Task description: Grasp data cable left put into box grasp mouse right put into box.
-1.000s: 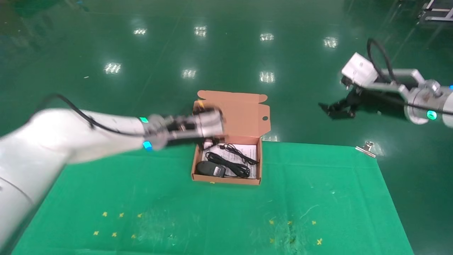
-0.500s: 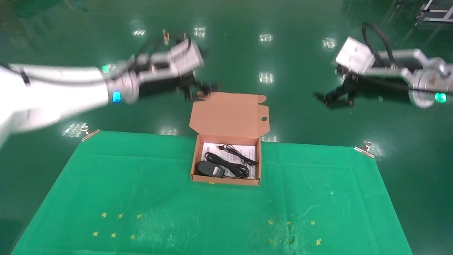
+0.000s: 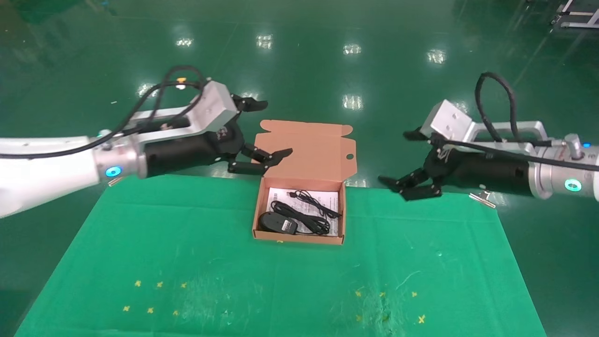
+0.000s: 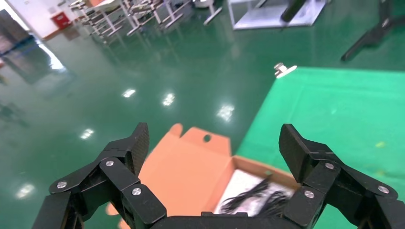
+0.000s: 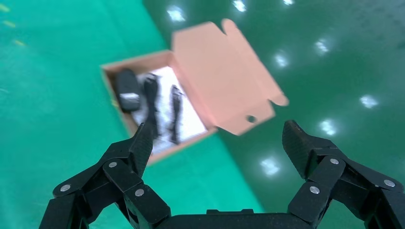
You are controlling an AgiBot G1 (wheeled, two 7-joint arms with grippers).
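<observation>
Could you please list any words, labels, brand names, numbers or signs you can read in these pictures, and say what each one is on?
None can be read.
White printed sheet on the floor of the box: lines of print, too small to read.
Mouse: a pale label patch, blurred.
Yellow cross marks on the green cloth: placement marks, not text.
Left gripper and right gripper: no lettering seen.

A green cloth covers the counter, dotted with small yellow cross marks near its front edge on both sides. A metal binder clip pins the cloth at the far right corner. Beyond the counter lies a glossy green floor showing bright reflections of ceiling lights.
</observation>
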